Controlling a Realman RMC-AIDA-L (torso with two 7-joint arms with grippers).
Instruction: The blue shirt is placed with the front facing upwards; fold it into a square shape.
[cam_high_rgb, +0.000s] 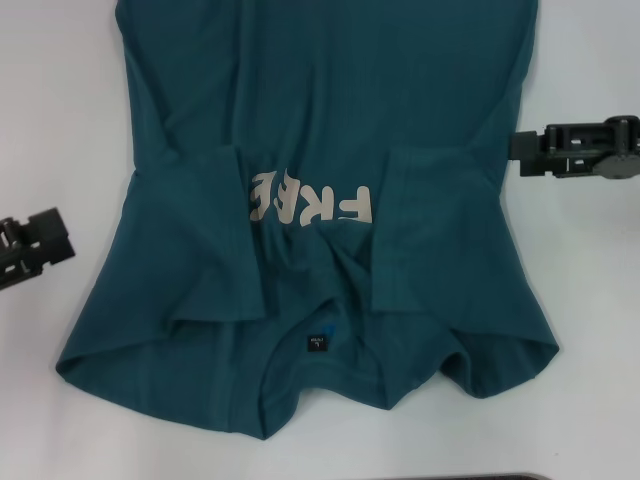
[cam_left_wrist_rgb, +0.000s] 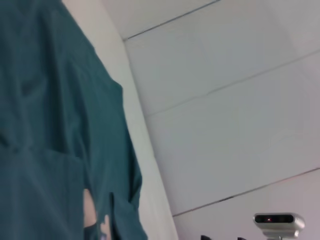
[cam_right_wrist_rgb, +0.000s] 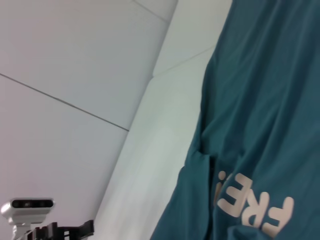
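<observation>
You see the shirt (cam_high_rgb: 330, 130) spread across the middle of the table (cam_high_rgb: 60, 120), collar at the near edge, both sleeves folded in over the chest beside the "FREE" lettering (cam_high_rgb: 310, 203). The left gripper (cam_high_rgb: 35, 245) sits off the shirt near the table's left edge, the right gripper (cam_high_rgb: 520, 148) just beside the shirt's right side. You cannot tell how either gripper's fingers stand.

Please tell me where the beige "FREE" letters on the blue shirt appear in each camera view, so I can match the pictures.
Head view: "FREE" letters at the centre of the blue shirt, between the folded-in sleeves.
Left wrist view: only a beige fragment at the lower edge.
Right wrist view: lower right corner.
Shared landmark: the white table beside the shirt.
</observation>
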